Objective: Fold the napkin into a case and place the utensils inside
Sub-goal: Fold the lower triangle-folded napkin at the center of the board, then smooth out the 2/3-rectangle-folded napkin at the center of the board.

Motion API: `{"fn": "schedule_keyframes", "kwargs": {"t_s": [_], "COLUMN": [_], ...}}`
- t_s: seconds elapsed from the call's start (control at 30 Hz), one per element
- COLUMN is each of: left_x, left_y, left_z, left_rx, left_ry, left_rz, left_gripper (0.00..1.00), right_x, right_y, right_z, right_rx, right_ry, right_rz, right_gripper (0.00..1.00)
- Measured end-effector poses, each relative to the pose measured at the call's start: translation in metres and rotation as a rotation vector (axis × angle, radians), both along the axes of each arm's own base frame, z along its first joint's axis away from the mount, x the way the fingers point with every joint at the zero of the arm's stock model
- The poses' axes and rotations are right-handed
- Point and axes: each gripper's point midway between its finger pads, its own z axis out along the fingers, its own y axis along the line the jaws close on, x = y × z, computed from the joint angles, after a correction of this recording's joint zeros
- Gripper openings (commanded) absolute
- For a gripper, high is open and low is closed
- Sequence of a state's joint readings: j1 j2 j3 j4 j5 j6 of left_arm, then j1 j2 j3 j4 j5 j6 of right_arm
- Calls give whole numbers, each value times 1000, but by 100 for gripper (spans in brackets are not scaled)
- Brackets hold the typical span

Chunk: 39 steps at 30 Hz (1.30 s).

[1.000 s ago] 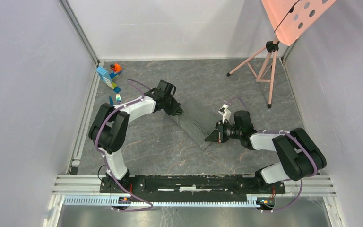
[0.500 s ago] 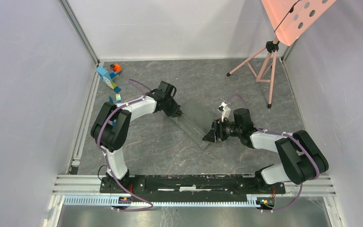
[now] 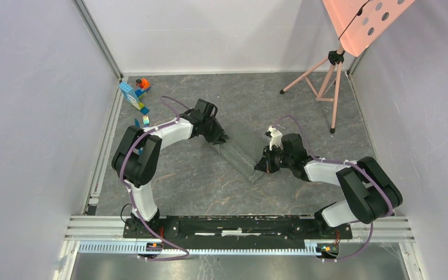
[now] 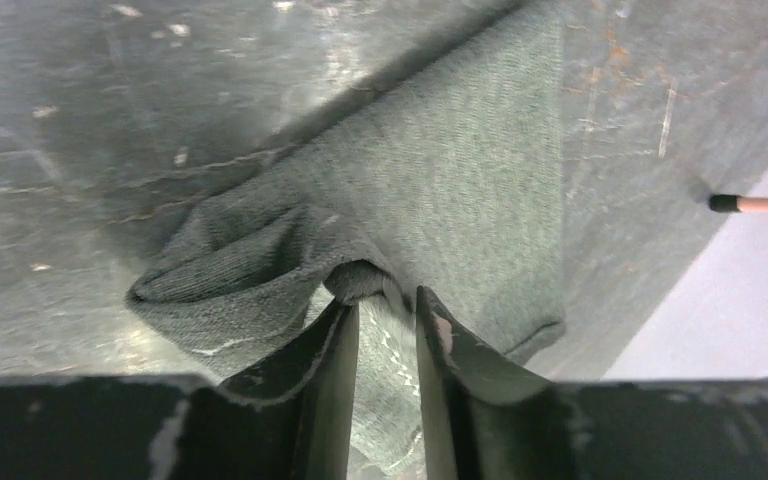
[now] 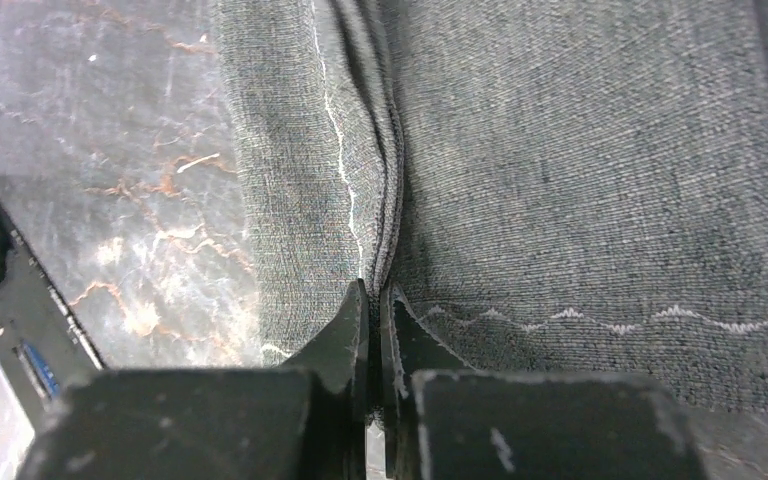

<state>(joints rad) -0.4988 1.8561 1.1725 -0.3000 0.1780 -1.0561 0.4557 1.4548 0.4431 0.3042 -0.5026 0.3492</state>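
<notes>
Now folding: my right hand pinches one end of the napkin strip.

My left hand [image 4: 388, 318] is opening at a bunched fold of the napkin [image 3: 237, 155], which lies as a slanting strip in the middle of the desk [image 3: 192, 181]. My right hand [image 5: 374, 312] is clamped on its layered edge at the end toward the near-right corner. To fold well, I judge I should move both hands together at one height, draw the cloth just taut enough to flatten that bunch, and line up the stitched edges before letting go. The utensils [image 3: 142, 121] lie well apart, by the left edge toward the far-left corner, near the toy blocks [image 3: 133, 93].
</notes>
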Motion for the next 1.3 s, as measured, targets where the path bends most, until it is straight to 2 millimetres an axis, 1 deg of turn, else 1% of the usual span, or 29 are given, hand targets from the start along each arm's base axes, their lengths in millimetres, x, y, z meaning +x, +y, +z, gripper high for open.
{"fn": "schedule_keyframes", "kwargs": {"t_s": [0.07, 0.1, 0.17, 0.2, 0.27, 0.33, 0.4, 0.43, 0.47, 0.53, 0.57, 0.63, 0.73, 0.8, 0.9, 0.97, 1.0, 1.03, 1.07, 1.17, 1.23, 1.27, 1.3], "left_x": [2, 3, 1, 0, -4, -7, -6, -4, -2, 2, 3, 5, 6, 6, 8, 9, 9, 9, 9, 13, 13, 14, 14], "left_y": [-5, -8, -8, -8, -3, 7, 20, 26, 30, 36, 36, 30, 21, 18, 18, 19, 20, 22, 22, 25, 25, 24, 24], "left_z": [6, 10, 21, 27, 45, 62, 71, 71, 68, 59, 52, 40, 23, 14, -1, -11, -17, -23, -25, -25, -26, -26, -26], "left_rx": [-37, -57, -92, -111, -161, -204, -237, -247, -259, -277, -290, -320, -354, -363, -358, -354, -350, -346, -346, -349, -351, -354, -355], "left_ry": [-20, -36, -68, -84, -134, -181, -217, -224, -227, -216, -203, -181, -153, -140, -122, -112, -101, -89, -85, -95, -97, -100, -103], "left_rz": [-31, -48, -81, -93, -109, -103, -87, -75, -70, -60, -64, -82, -105, -112, -109, -104, -98, -93, -91, -85, -86, -88, -89], "left_gripper": [55, 60, 66, 66, 61, 52, 37, 32, 25, 16, 14, 11, 11, 9, 7, 6, 5, 5, 5, 5, 5, 5, 5], "right_x": [2, 3, 5, 6, 6, 6, 6, 6, 6, 6, 6, 6, 6, 6, 6, 7, 9, 12, 14, 29, 40, 45, 51], "right_y": [-4, -5, -7, -7, -8, -8, -8, -8, -8, -8, -8, -8, -8, -8, -7, -8, -9, -10, -10, -2, 15, 26, 43], "right_z": [-3, -4, -6, -6, -6, -6, -6, -6, -6, -6, -6, -6, -6, -6, -6, -6, -5, -2, 1, 23, 43, 51, 59], "right_rx": [-23, -30, -42, -43, -46, -47, -47, -47, -47, -47, -46, -46, -46, -46, -51, -73, -91, -118, -133, -166, -141, -116, -77], "right_ry": [-1, -2, -5, -6, -8, -8, -8, -7, -7, -7, -7, -6, -6, -6, -9, -16, -22, -38, -51, -133, -182, -197, -211], "right_rz": [-23, -31, -44, -45, -48, -50, -49, -49, -49, -50, -50, -50, -50, -49, -46, -48, -50, -54, -58, -58, -30, -10, 24], "right_gripper": [0, 0, 1, 0, 1, 1, 1, 1, 1, 1, 2, 3, 6, 12, 24, 34, 41, 47, 51, 62, 66, 67, 68]}}
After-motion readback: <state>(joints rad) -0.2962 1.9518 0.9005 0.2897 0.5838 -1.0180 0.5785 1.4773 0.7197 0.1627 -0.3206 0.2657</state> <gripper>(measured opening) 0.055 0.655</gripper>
